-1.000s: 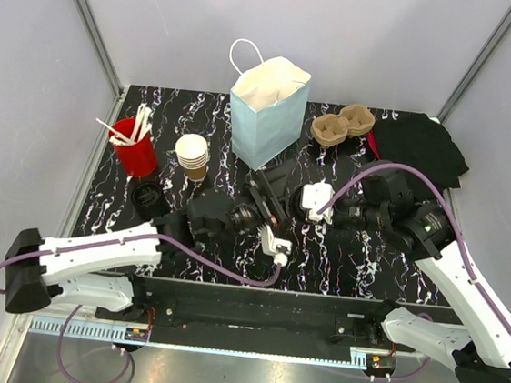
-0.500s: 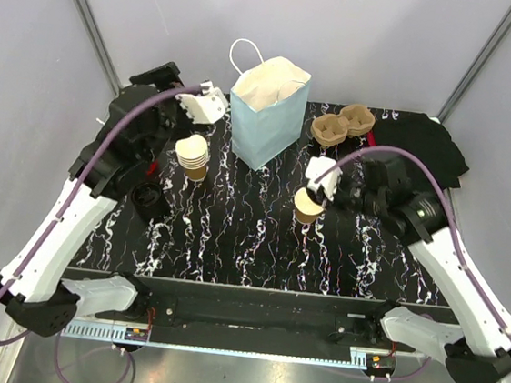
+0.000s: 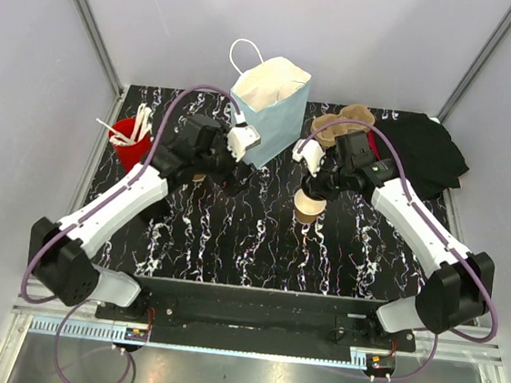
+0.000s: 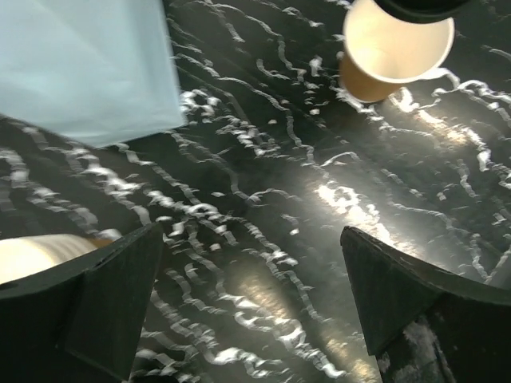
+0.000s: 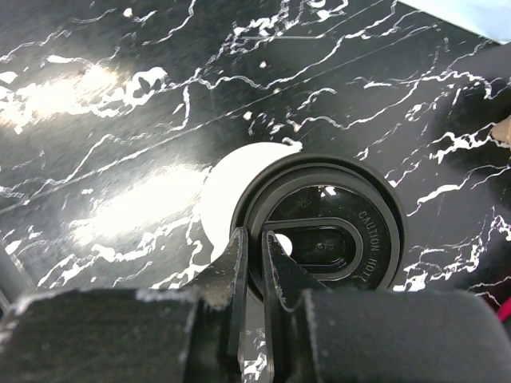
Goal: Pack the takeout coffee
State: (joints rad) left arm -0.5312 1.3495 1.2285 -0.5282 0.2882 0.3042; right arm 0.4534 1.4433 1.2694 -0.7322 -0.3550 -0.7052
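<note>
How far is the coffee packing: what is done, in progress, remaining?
Done: one cup stands alone on the table. In hand: the right pincer holds the black lid above it, off-centre, not seated. Remaining: press the lid on, then likely put the cup into the blue bag.

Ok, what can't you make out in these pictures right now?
Right wrist: the lid, pinched by the right gripper, covers most of the cup; whether they touch is unclear.
Left wrist: lid cut off by top edge; cup stack half behind the left gripper.

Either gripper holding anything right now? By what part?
Right gripper pinches the black lid by its rim, over the cup. Left gripper open, empty.
</note>
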